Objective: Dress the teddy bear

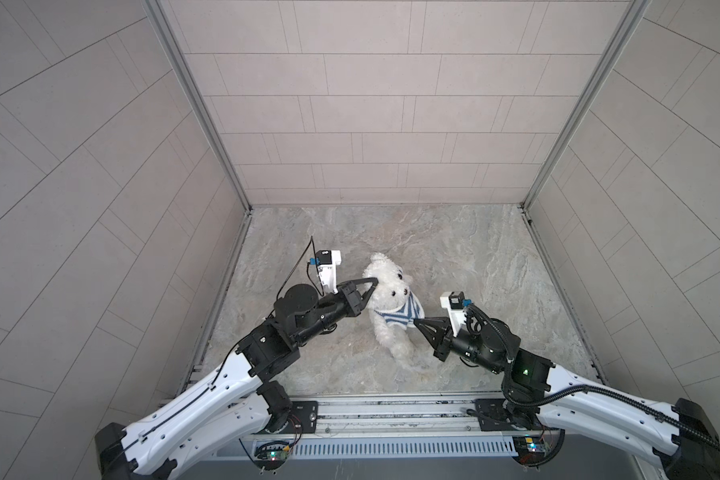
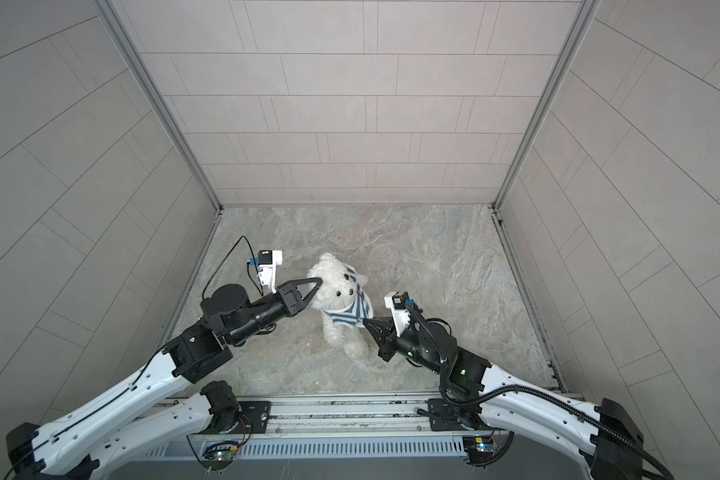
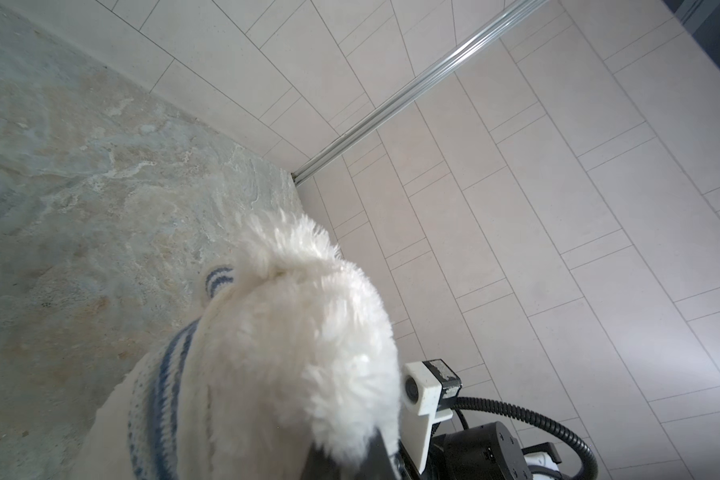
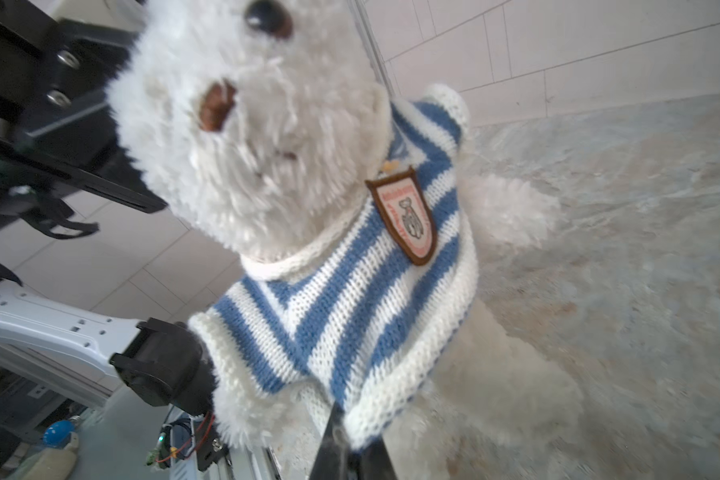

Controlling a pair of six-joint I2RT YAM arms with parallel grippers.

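The small fluffy white plush teddy bear (image 1: 387, 291) was held upright on the grey marbled tabletop (image 1: 474, 257), just below the frame's middle. It looked soft, light and squashy, best held by fur or knit. From lower left, the left end effector (image 1: 374, 283) pinched its head. From lower right, the right end effector (image 1: 417, 322) pinched the hem of its blue-and-white striped knitted shirt (image 1: 395, 316).

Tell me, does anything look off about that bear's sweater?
Yes. One sleeve of the striped sweater sticks up beside the head of the teddy bear and looks empty, while a fluffy arm pokes out lower down, apparently missing that sleeve. The right gripper pinches the hem.
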